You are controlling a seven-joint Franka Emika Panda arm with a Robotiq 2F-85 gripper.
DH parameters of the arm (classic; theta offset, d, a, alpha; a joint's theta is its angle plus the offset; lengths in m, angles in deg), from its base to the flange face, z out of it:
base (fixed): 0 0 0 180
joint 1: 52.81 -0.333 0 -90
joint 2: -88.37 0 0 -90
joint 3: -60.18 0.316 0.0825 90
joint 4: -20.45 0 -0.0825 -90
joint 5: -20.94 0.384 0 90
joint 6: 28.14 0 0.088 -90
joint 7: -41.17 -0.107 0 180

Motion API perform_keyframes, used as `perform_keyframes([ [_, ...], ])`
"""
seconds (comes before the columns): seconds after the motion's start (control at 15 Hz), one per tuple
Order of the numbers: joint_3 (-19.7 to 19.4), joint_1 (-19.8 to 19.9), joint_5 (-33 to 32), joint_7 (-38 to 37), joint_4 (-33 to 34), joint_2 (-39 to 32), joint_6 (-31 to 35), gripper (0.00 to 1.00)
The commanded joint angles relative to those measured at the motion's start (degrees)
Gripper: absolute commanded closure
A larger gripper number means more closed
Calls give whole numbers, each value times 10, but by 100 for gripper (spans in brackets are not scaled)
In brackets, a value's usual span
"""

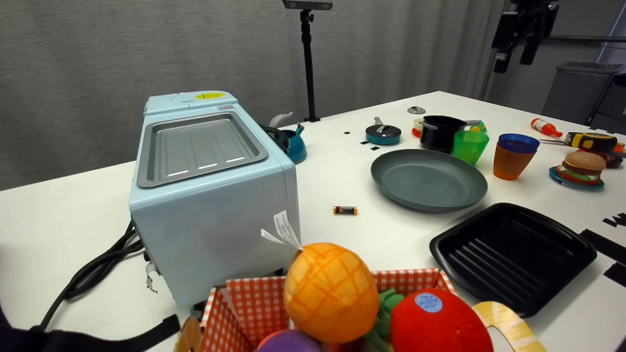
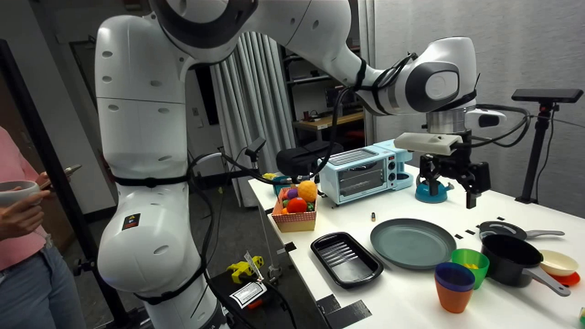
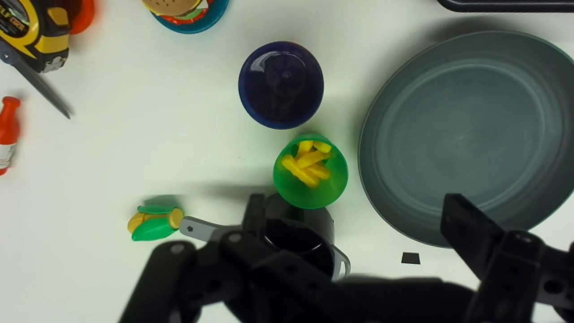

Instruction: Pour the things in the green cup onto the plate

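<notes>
Noted orange cup nearest in an exterior view, with blue cup nested inside. Just behind, found green cup upright on table, with mouth up, base down and long axis vertical. In wrist view, saw yellow pieces heaped inside green cup, with long axes at mixed angles: read the longest as slanting toward lower right of frame, another as rising to the right. Found pot just beside green cup; could not tell whether touching. Saw plate lying flat just beside green cup, with slim gap between in wrist view, and tray near plate. Beyond, found gripper hanging above table, pointing down, with fingers spread wide and only air between; holding and touching nothing. Confirmed spread in both exterior views. Farther still, saw battery lying on table and oven standing behind, with kettle just beside.
</notes>
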Motion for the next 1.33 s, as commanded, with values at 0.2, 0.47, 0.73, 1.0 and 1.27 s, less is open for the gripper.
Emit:
perform_keyframes([
  [0.2,4,4,7,-8,35,-57,19,0],
  [0.47,7,9,22,-6,61,-103,40,0],
  [0.73,12,23,47,9,112,-160,45,0],
  [1.0,16,41,64,16,171,-214,29,0],
  [1.27,17,49,60,15,207,-253,21,0],
])
